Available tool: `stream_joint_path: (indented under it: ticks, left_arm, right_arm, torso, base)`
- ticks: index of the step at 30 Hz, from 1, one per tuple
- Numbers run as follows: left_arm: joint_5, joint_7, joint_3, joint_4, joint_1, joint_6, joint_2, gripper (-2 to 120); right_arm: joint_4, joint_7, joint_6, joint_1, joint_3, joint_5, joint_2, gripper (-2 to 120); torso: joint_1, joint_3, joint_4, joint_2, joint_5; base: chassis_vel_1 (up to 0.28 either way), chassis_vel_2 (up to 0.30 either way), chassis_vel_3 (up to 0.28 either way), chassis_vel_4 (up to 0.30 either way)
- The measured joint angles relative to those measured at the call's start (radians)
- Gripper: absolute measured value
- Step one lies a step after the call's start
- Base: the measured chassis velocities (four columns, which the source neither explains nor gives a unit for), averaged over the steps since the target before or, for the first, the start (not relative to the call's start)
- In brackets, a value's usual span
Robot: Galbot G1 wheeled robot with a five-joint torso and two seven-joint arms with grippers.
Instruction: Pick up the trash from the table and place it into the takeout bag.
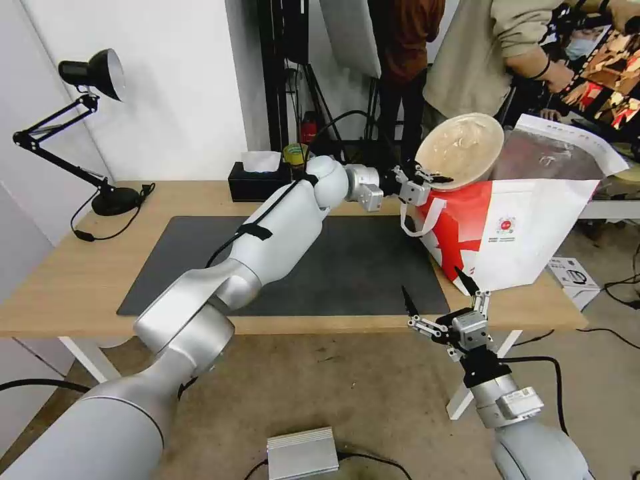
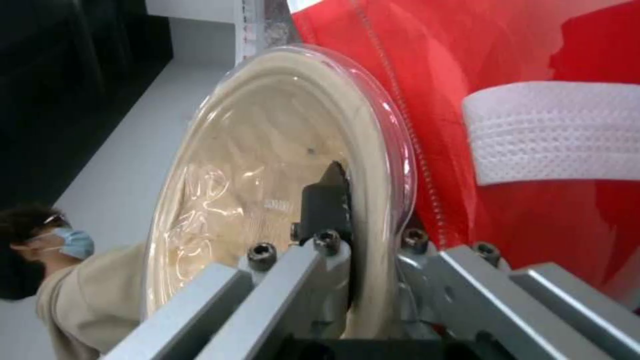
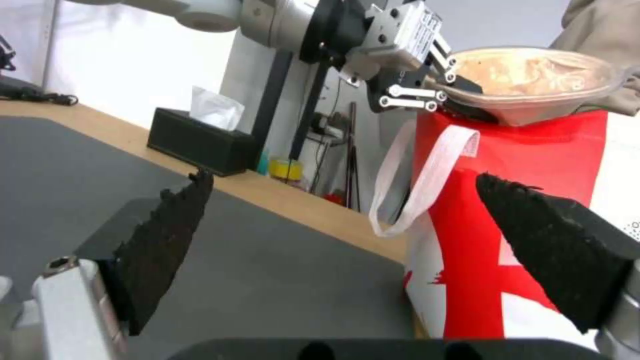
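Beige round bowl (image 1: pixel 460 150) under a clear plastic lid was in the air above the right end of the tabletop, tipped steeply with its lidded face toward the robot, right at the near lip of the white-and-red insulated takeout bag (image 1: pixel 513 233). Head view: left gripper (image 1: pixel 427 180) was pinching the bowl's lower rim, arm stretched across the dark grey mat (image 1: pixel 333 260). The bag stood on the long light-wood table (image 1: pixel 80 280) at its right end, by the front-right corner, mouth gaping. Right gripper (image 1: pixel 441 293) hung just off the front edge near that corner, fingers spread wide, holding nothing. Black tissue box (image 1: pixel 257 180) sat at the back edge.

Left wrist view: one black fingertip (image 2: pixel 328 197) was pressed on the lid inside the rim, the other jaw hidden behind the bowl, so a thin edge grip. Red bag wall and white strap handle (image 2: pixel 553 132) lay close beside it.

Right wrist view: the bowl's underside looked touching or just above the bag's top edge. Right fingers (image 3: pixel 167 235) were wide apart, empty.

Risks, my read: rim pinch plus steep tilt could let the bowl slip or pivot. It might catch the lip and fold the bag, or drop outside onto the mat. The lid could pop and spill scraps.
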Motion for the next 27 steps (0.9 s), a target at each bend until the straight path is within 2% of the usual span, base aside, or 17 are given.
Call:
stream_joint_path:
  ticks: [9, 10, 12, 16, 17, 20, 21, 23, 24, 27]
  left_arm:
    - [-0.016, -0.003, 0.008, 0.004, -0.007, 0.002, 0.0, 20]
    - [-0.017, -0.004, 0.008, 0.004, -0.008, 0.002, 0.0, 27]
    - [-0.017, -0.004, 0.008, 0.004, -0.008, 0.002, 0.0, 29]
    - [-0.018, -0.007, 0.008, 0.003, -0.01, 0.002, 0.0, 50]
    - [-0.018, -0.007, 0.008, 0.003, -0.01, 0.002, 0.0, 50]
    - [-0.014, -0.012, 0.008, 0.002, -0.01, 0.003, 0.0, 64]
    - [-0.014, -0.012, 0.008, 0.002, -0.01, 0.003, 0.0, 64]
    - [-0.008, -0.026, 0.009, 0.002, -0.01, 0.003, 0.0, 70]
    - [-0.005, -0.034, 0.01, 0.002, -0.01, 0.003, 0.0, 77]
    - [-0.004, -0.04, 0.011, 0.002, -0.01, 0.004, 0.0, 85]
  right_arm:
    - [0.0, 0.0, 0.0, 0.0, 0.0, 0.0, 0.0, 100]
    - [0.0, 0.0, 0.0, 0.0, 0.0, 0.0, 0.0, 100]
    - [0.0, 0.0, 0.0, 0.0, 0.0, 0.0, 0.0, 100]
    - [0.0, 0.0, 0.0, 0.0, 0.0, 0.0, 0.0, 100]
    - [0.0, 0.0, 0.0, 0.0, 0.0, 0.0, 0.0, 100]
    - [0.0, 0.0, 0.0, 0.0, 0.0, 0.0, 0.0, 100]
    - [0.0, 0.0, 0.0, 0.0, 0.0, 0.0, 0.0, 100]
    - [0.0, 0.0, 0.0, 0.0, 0.0, 0.0, 0.0, 100]
    - [0.0, 0.0, 0.0, 0.0, 0.0, 0.0, 0.0, 100]
    - [0.0, 0.0, 0.0, 0.0, 0.0, 0.0, 0.0, 100]
  torso:
    - [0.0, 0.0, 0.0, 0.0, 0.0]
    - [0.0, 0.0, 0.0, 0.0, 0.0]
    - [0.0, 0.0, 0.0, 0.0, 0.0]
    - [0.0, 0.0, 0.0, 0.0, 0.0]
    - [0.0, 0.0, 0.0, 0.0, 0.0]
    - [0.0, 0.0, 0.0, 0.0, 0.0]
    - [0.0, 0.0, 0.0, 0.0, 0.0]
    - [0.0, 0.0, 0.0, 0.0, 0.0]
    - [0.0, 0.0, 0.0, 0.0, 0.0]
    - [0.0, 0.0, 0.0, 0.0, 0.0]
  base:
    - [0.0, 0.0, 0.0, 0.0]
    - [0.0, 0.0, 0.0, 0.0]
    - [0.0, 0.0, 0.0, 0.0]
    - [0.0, 0.0, 0.0, 0.0]
    - [0.0, 0.0, 0.0, 0.0]
    - [0.0, 0.0, 0.0, 0.0]
    - [0.0, 0.0, 0.0, 0.0]
    - [0.0, 0.0, 0.0, 0.0]
    - [0.0, 0.0, 0.0, 0.0]
    - [0.0, 0.0, 0.0, 0.0]
